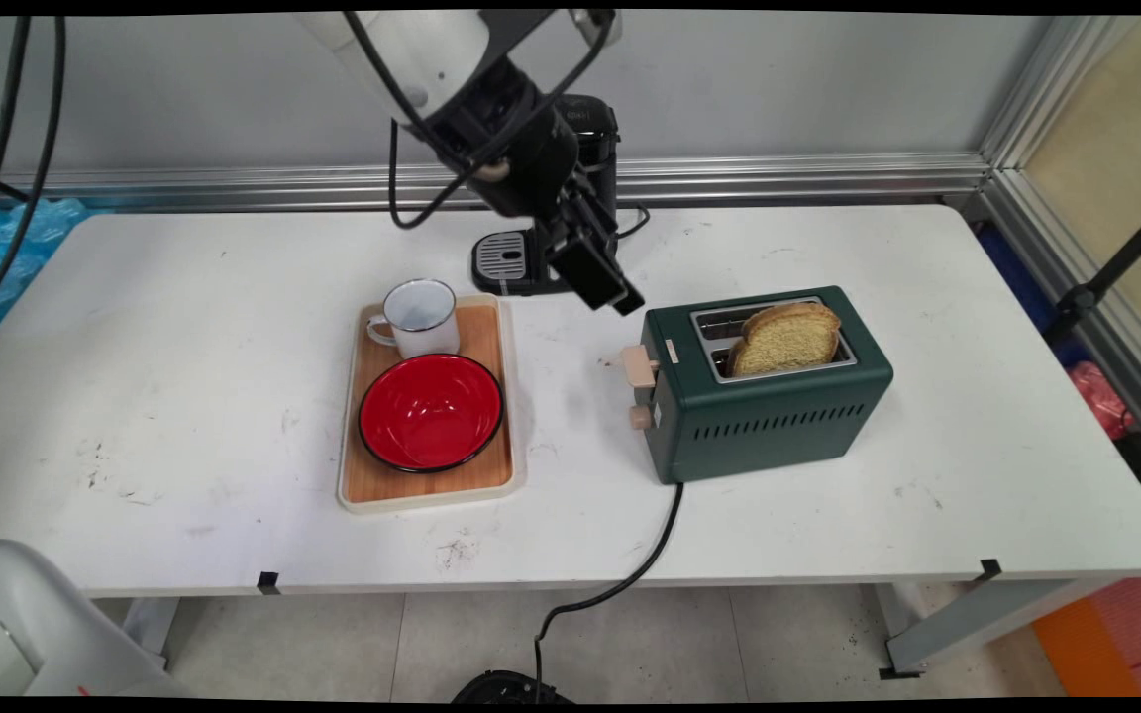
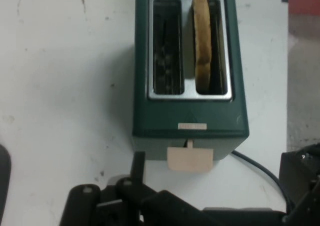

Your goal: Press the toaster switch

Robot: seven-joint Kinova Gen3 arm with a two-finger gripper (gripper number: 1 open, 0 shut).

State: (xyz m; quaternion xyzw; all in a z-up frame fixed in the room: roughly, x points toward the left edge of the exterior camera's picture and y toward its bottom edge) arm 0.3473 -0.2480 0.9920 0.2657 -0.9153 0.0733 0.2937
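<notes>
Jaws (image 1: 620, 297) spread empty above one toaster (image 1: 769, 396) holding one bread slice (image 1: 786, 339) across two slots.

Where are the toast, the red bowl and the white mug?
toast (image 1: 786, 340), main view, on its crumb face.
red bowl (image 1: 431, 411), main view, inside bottom.
white mug (image 1: 424, 322), main view, on its side wall.

white table (image 1: 828, 535) | grey wall (image 1: 778, 79) | tiled floor (image 1: 729, 644)
</notes>
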